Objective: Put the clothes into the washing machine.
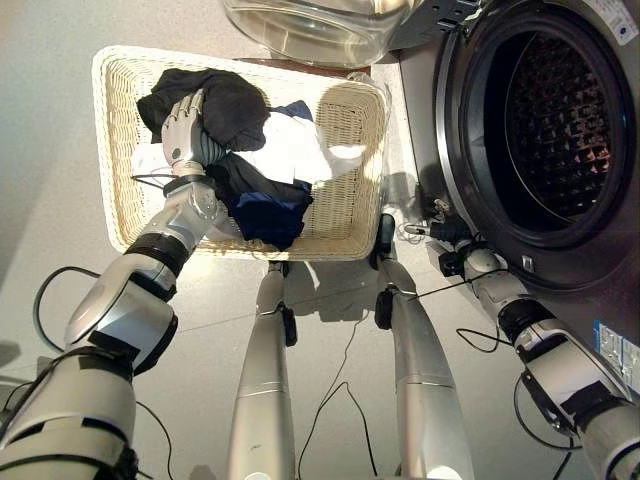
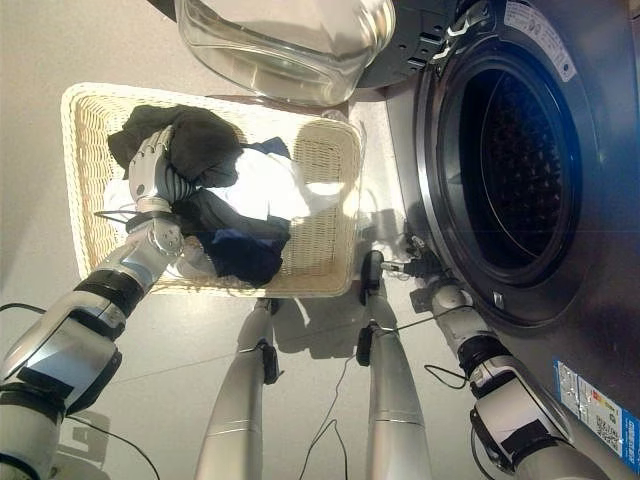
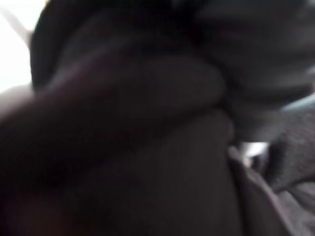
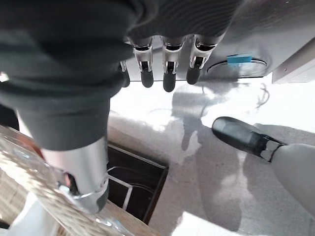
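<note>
Clothes fill your wicker basket; left hand fingers curl around the black garment, so lift it clear before swinging toward the open drum.

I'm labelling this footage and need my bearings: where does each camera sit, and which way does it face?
Left eye view: on the head, looking down at the wicker basket of clothes and the washing machine; left hand curled round dark clothes.
Right eye view: beside it, same scene; right hand low by the machine's front.
Left wrist view: pressed close against dark cloth.
Right wrist view: along the right hand's straight fingers toward the floor.
Both eye views share basket, clothes and open drum.
</note>
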